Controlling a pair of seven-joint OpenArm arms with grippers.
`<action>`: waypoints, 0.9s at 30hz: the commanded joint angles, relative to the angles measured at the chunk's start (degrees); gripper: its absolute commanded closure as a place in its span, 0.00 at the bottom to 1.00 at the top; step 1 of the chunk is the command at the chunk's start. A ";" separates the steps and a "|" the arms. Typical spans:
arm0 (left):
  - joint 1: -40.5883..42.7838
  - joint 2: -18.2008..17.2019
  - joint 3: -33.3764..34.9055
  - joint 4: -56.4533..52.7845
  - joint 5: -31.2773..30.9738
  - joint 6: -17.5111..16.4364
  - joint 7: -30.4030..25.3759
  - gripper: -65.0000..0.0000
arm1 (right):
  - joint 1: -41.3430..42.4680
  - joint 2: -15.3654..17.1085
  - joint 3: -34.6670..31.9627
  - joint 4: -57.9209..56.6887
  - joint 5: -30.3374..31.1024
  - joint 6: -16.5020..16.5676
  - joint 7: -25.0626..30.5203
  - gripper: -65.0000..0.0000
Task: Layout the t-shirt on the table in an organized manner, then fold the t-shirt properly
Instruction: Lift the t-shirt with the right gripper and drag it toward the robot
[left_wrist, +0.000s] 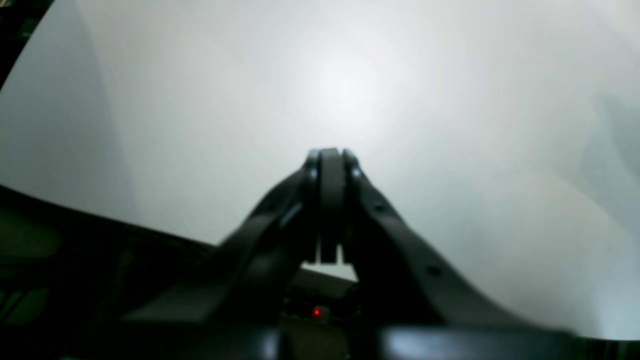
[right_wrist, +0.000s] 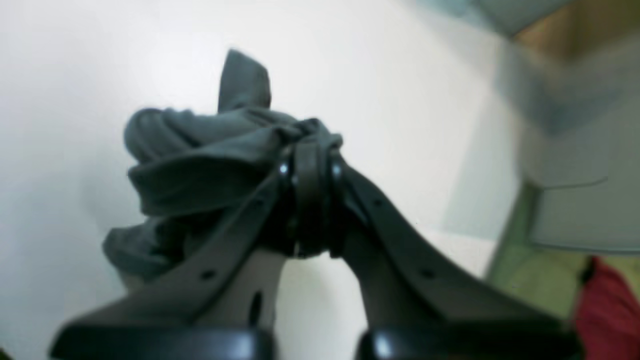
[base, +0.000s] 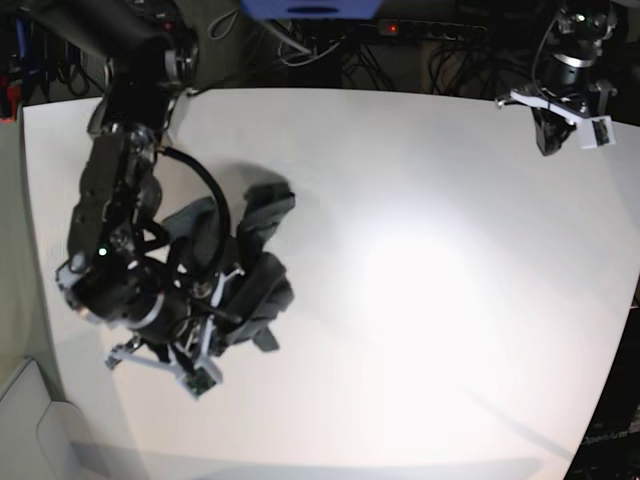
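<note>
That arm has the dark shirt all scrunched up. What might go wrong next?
The right gripper pinches one bunched fold of the t-shirt, so lifting may keep it crumpled rather than spread it. The grip is at the fingertips, so the cloth might slip out. The left gripper is shut and far off over bare table, so it cannot help yet.

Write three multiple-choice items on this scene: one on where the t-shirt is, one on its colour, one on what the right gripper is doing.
1. Where is the t-shirt in the base view?
A. on that view's left side of the table
B. at that view's right
C. on the floor

2. Its colour?
A. white
B. red
C. dark grey

3. The right gripper is:
A. open over bare table
B. shut on bunched cloth
C. out of view

Key: 1 A, the bundle lies under the arm on that side; 2 C, both views show charcoal cloth; 3 B, folds sit pinched at its closed tips.
</note>
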 joint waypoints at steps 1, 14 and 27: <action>0.36 -0.53 -0.38 1.09 -0.19 0.03 -1.28 1.00 | 0.58 -0.32 0.17 0.86 0.17 0.14 2.03 1.00; 0.36 -0.44 -0.03 1.09 -0.19 0.03 -1.28 1.00 | -0.56 -0.49 -5.28 0.95 0.17 0.14 2.99 1.00; 1.32 -0.44 -0.38 1.09 -0.19 0.03 -1.28 1.00 | 15.09 -3.84 -13.19 0.60 0.17 0.14 -3.29 1.00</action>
